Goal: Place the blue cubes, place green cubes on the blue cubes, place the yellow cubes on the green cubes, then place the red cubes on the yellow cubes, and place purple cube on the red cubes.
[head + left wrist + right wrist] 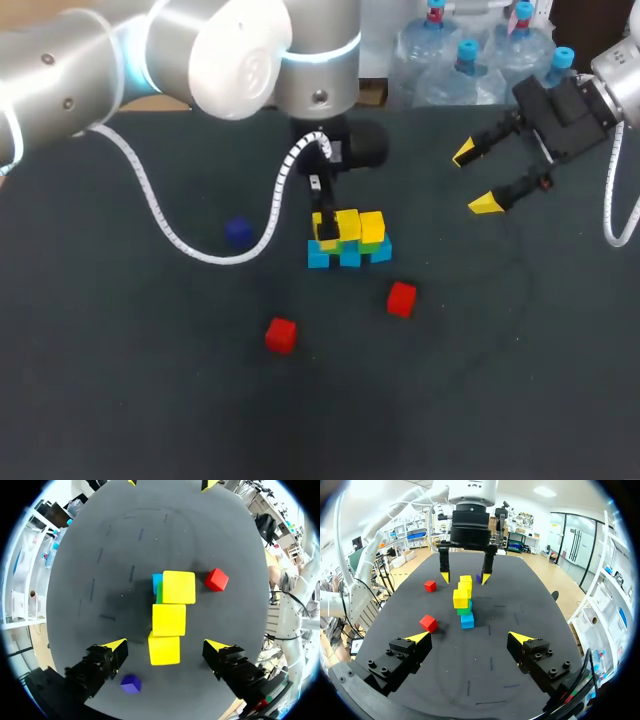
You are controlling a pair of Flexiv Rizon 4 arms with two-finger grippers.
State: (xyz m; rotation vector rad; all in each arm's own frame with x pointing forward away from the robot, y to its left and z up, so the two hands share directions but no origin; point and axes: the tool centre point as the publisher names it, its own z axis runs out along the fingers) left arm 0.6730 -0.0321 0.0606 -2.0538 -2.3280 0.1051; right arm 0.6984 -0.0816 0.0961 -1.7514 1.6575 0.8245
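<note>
A short wall of cubes stands mid-table: blue cubes (pixel 348 256) at the bottom, green cubes (pixel 375 245) on them, and yellow cubes (pixel 360 225) on top. From above, the yellow cubes (pixel 169 619) form a row of three. My left gripper (pixel 166 646) hangs open over the row's near end, its fingers straddling the end yellow cube (pixel 164 649) without touching it. Two red cubes (pixel 281 334) (pixel 401 298) lie in front of the wall. The purple cube (pixel 237 232) sits to its left. My right gripper (pixel 478 178) is open and empty, raised at the back right.
The dark table (pixel 500 380) has open room at its front and right. The left arm's white cable (pixel 170 230) loops low over the table near the purple cube.
</note>
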